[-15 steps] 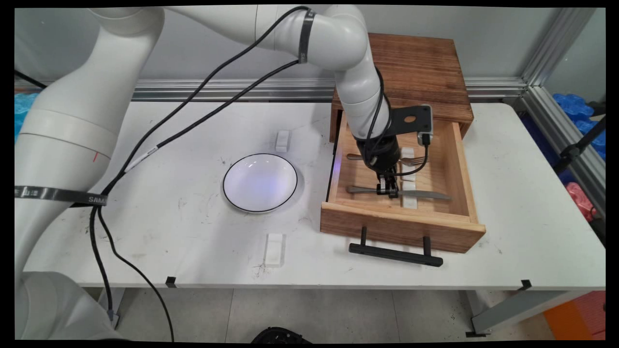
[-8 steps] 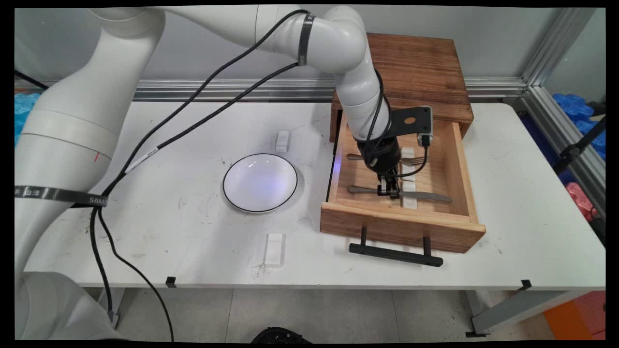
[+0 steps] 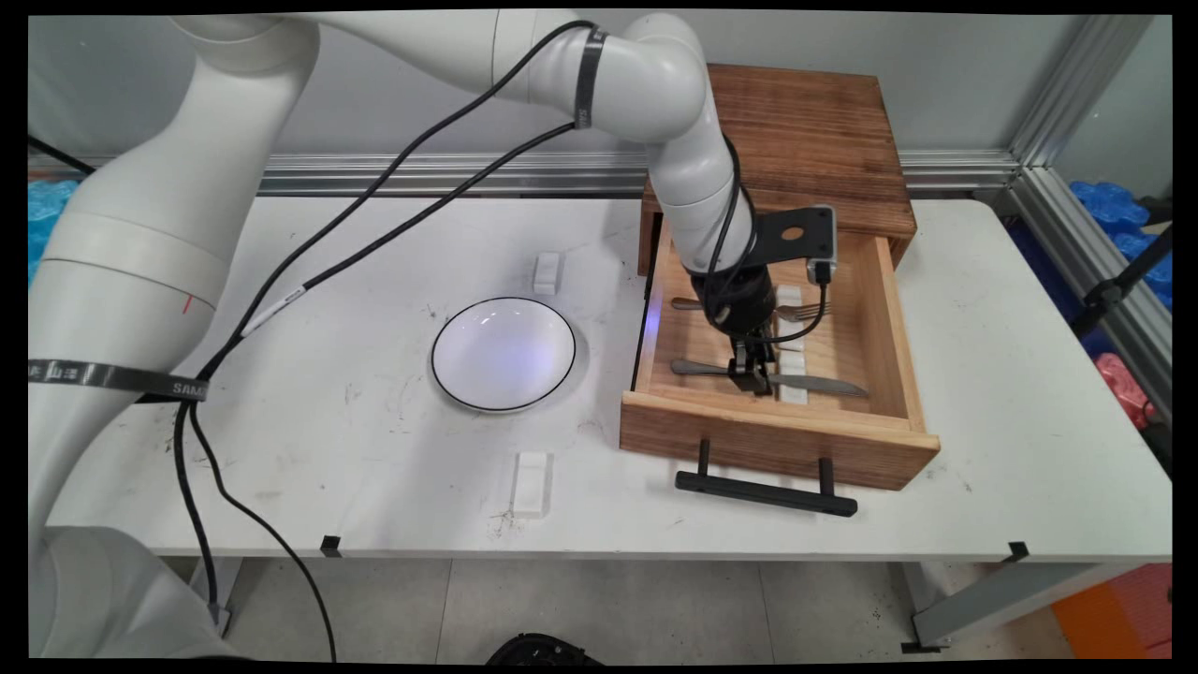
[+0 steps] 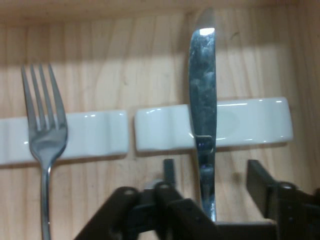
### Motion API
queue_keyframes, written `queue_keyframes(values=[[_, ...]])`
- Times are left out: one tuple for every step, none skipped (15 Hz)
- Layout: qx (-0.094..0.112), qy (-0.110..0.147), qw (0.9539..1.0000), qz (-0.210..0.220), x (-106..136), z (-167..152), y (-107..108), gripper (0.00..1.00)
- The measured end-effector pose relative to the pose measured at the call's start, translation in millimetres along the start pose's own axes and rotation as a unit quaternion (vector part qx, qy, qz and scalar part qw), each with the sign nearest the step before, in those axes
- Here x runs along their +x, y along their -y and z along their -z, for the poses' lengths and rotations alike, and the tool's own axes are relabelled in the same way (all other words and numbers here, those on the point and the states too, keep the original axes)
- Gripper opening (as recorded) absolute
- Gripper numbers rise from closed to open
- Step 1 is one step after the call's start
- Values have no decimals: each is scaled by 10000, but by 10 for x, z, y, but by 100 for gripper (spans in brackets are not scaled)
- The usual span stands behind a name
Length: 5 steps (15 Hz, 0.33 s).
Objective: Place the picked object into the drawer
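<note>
Steel knife [image 4: 202, 107] between gripper [image 4: 215, 182] fingers; hand view.

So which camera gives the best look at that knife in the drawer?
The hand view: the knife shows large and clear, its blade across a white rest, between the open pincer fingers. The main view shows it small and partly hidden by the pincer.

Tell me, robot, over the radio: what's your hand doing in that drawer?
Gripper open, fingers either side of knife handle. Knife lies across white rest in open wooden drawer. Fork on neighbouring rest, apart. Nothing blocking.
</note>
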Motion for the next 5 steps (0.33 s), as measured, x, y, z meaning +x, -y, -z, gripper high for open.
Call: queue_keyframes(values=[[11, -6, 10000, 4, -3, 1, 5, 100], [26, -10, 10000, 10, -6, 7, 10, 100], [40, -15, 10000, 20, -9, 14, 16, 100], [54, -22, 10000, 34, -11, 22, 22, 100], [67, -29, 10000, 48, -12, 30, 30, 100]])
